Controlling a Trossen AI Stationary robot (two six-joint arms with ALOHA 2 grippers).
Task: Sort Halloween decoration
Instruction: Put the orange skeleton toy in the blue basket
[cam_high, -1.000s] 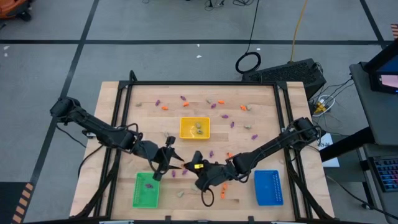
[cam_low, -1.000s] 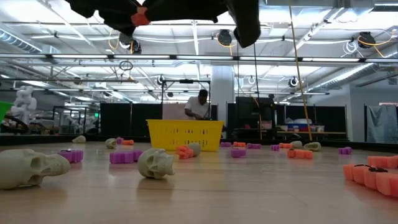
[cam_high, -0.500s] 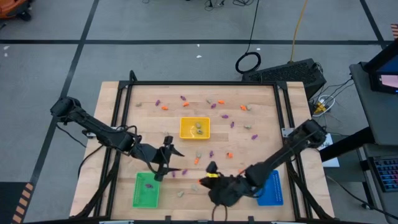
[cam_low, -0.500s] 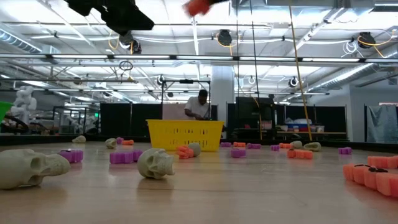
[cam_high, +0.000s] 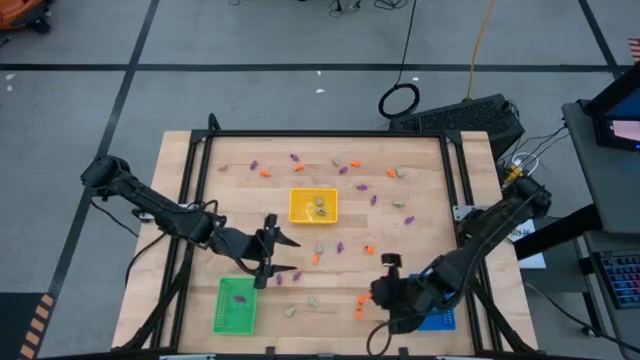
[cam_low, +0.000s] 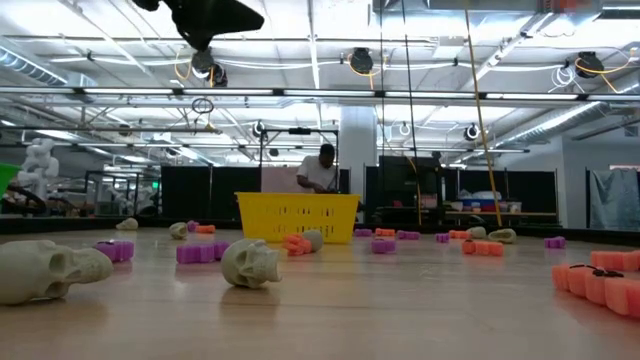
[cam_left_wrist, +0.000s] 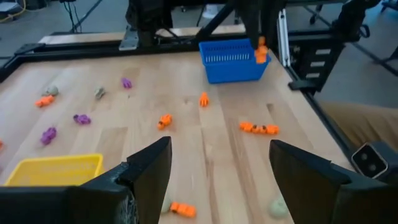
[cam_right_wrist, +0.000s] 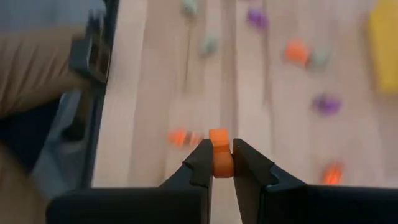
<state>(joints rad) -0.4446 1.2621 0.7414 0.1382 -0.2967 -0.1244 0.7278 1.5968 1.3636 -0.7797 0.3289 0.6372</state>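
Note:
Small orange, purple and beige Halloween trinkets lie scattered over the wooden table (cam_high: 420, 180). My right gripper (cam_right_wrist: 221, 163) is shut on one orange trinket (cam_right_wrist: 219, 158), beside the blue tray (cam_high: 440, 318) near the table's front right. In the left wrist view that trinket (cam_left_wrist: 261, 50) hangs in front of the blue tray (cam_left_wrist: 230, 59). My left gripper (cam_high: 276, 255) stands open and empty over the table just beyond the green tray (cam_high: 235, 303), which holds a purple trinket. The yellow tray (cam_high: 313, 206) holds beige ones. My right gripper pinches the orange trinket (cam_right_wrist: 219, 163) by two opposite sides between its two fingertips (cam_right_wrist: 200, 163). The fingers slant downward. The trinket is lifted clear of the table, and its lower part sticks out past the fingertips.
Orange trinkets (cam_high: 359, 305) lie on the wood left of the blue tray. Beige skulls (cam_low: 250, 262) and purple pieces (cam_low: 195, 252) lie near the front edge. A black frame (cam_high: 320, 134) rims the table. A person (cam_low: 320, 170) stands in the room beyond.
My right gripper has carried the orange trinket toward the table's right edge, from the front middle to beside the blue tray. It stayed at about the same height and rolled about its own axis on the way. It has stayed shut on the trinket.

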